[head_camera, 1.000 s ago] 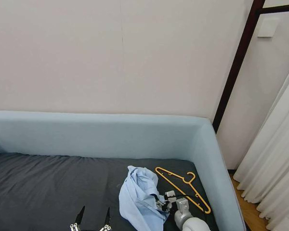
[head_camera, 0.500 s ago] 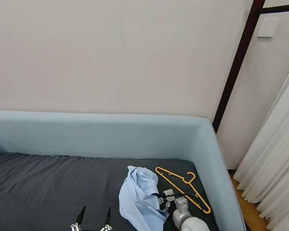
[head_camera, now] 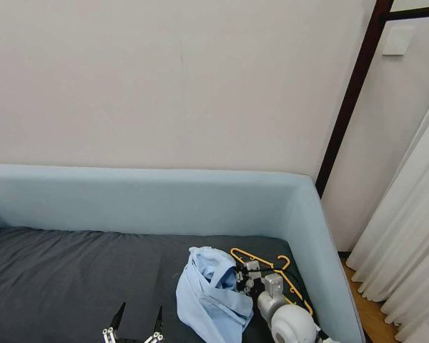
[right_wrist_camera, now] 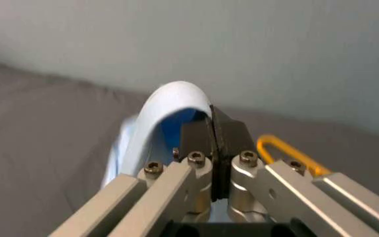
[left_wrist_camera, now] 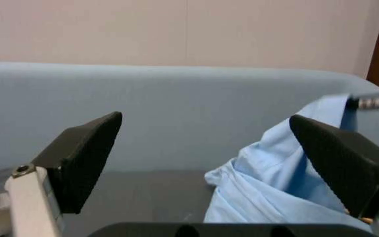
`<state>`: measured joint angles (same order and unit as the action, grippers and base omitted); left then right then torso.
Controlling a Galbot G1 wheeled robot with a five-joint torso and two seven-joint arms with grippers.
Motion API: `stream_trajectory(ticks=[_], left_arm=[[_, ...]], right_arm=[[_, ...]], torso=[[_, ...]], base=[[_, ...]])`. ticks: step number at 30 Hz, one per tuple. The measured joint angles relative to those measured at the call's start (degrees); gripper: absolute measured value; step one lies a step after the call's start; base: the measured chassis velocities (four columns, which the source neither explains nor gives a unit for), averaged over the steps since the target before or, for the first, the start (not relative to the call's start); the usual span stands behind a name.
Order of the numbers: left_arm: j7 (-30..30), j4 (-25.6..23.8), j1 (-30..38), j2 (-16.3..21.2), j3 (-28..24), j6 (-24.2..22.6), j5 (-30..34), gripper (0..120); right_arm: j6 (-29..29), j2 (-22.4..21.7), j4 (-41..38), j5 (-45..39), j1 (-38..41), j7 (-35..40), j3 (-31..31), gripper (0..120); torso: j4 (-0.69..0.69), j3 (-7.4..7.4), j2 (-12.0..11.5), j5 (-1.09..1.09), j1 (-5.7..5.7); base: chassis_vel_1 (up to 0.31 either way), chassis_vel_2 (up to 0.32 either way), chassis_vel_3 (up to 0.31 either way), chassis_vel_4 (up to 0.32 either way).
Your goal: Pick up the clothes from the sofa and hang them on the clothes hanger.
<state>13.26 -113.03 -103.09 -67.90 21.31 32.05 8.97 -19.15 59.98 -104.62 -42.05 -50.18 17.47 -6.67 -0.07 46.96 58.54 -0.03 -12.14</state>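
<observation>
Pinched shut on a fold of the blue shirt (head_camera: 204, 293) and lifted a little higher than a second ago – right gripper (head_camera: 241, 276), above the dark sofa seat (head_camera: 71, 271) beside the orange hanger (head_camera: 242, 254) – so pick-up apparently begun, hanging not yet, left gripper (head_camera: 137, 326) spread open and idle nearby.

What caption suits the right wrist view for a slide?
Right tool shut on a fold of the light blue fabric shirt, thin orange hanger beyond.

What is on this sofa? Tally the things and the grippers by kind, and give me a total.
Shirts: 1, the light blue shirt
Hangers: 1, the orange hanger
Grippers: 2, the right gripper with jaws shut on the shirt, the left gripper with jaws open
Total: 4
</observation>
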Motion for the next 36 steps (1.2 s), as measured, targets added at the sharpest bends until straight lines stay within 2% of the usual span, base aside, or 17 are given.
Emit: stream_trajectory(ticks=[4, 7, 10, 11, 14, 16, 17, 19, 23, 28, 30, 36], left_arm=[[0.04, -1.41, 0.18, 2.90, 0.99, -0.52, 1.82, 100], [0.04, -1.88, 0.41, 3.88, 1.05, -0.76, 2.13, 100], [0.04, -2.43, 1.50, 5.28, 0.76, -1.37, 2.31, 100], [0.04, -2.43, 1.50, 5.28, 0.76, -1.37, 2.31, 100], [-0.03, -2.67, 2.22, 5.54, 0.50, -1.68, 2.47, 100], [-0.01, -2.68, 2.29, 5.54, 0.50, -1.69, 2.50, 100], [-0.03, -2.81, 2.61, 5.67, 0.49, -1.82, 2.65, 100], [-0.03, -3.07, 2.88, 5.83, 0.58, -1.95, 2.93, 100], [-0.02, -3.44, 3.06, 6.28, 0.77, -2.07, 3.17, 100], [-0.02, -3.96, 3.13, 7.12, 1.06, -2.14, 3.42, 100], [-0.02, -4.12, 3.19, 7.44, 1.19, -2.17, 3.53, 100], [-0.03, -4.34, 3.35, 7.72, 1.29, -2.18, 3.63, 100]], right_arm=[[-2.93, -3.18, -6.51, -7.16, 7.38, 4.90, 0.87, 0], [-4.50, -4.80, -8.32, -10.47, 10.70, 6.68, 1.30, 0], [-6.59, -8.18, -10.87, -17.79, 18.23, 9.98, 1.60, 0], [-6.59, -8.18, -10.87, -17.79, 18.23, 9.98, 1.60, 0], [-7.62, -10.02, -12.30, -24.63, 26.43, 13.35, 1.28, 0], [-7.71, -10.13, -12.42, -25.18, 27.20, 13.70, 1.23, 0], [-8.44, -10.62, -13.18, -28.78, 32.29, 16.05, 1.07, 0], [-9.69, -11.10, -13.76, -33.35, 37.16, 19.26, 1.24, 0], [-11.02, -12.13, -13.79, -38.85, 41.91, 23.97, 2.74, 0], [-11.25, -16.03, -14.34, -46.15, 49.13, 29.71, 3.76, 0], [-11.35, -18.03, -15.22, -51.07, 54.09, 32.45, 3.74, 0], [-12.40, -20.28, -17.80, -59.52, 60.73, 38.57, 2.32, 0]], torso=[[0.01, 0.00, 0.00, -0.01, 0.00], [0.01, 0.00, 0.00, 0.00, 0.00], [-0.01, 0.00, 0.00, 0.01, 0.00], [-0.01, 0.00, 0.00, 0.01, 0.00], [0.01, 0.01, 0.00, 0.00, 0.00], [0.01, 0.00, 0.00, 0.00, 0.00], [0.02, 0.00, 0.00, 0.00, 0.00], [0.02, 0.00, 0.00, -0.02, 0.00], [0.02, 0.00, 0.00, 0.00, 0.00], [-0.01, 0.00, 0.00, 0.02, 0.00], [0.00, 0.00, 0.00, 0.00, 0.00], [0.01, -0.01, 0.00, 0.00, 0.01]], base=[[0.000, 0.000, 0.000, 0.000], [0.000, 0.000, 0.000, 0.000], [0.000, 0.000, 0.000, 0.000], [0.000, 0.000, 0.000, 0.000], [0.000, 0.000, 0.000, 0.000], [0.000, 0.000, 0.000, 0.000], [0.000, 0.000, 0.000, 0.000], [0.000, 0.000, 0.000, 0.000], [0.000, 0.000, 0.000, 0.000], [0.000, 0.000, 0.000, 0.000], [0.000, 0.000, 0.000, 0.000], [0.000, 0.000, 0.000, 0.000]])
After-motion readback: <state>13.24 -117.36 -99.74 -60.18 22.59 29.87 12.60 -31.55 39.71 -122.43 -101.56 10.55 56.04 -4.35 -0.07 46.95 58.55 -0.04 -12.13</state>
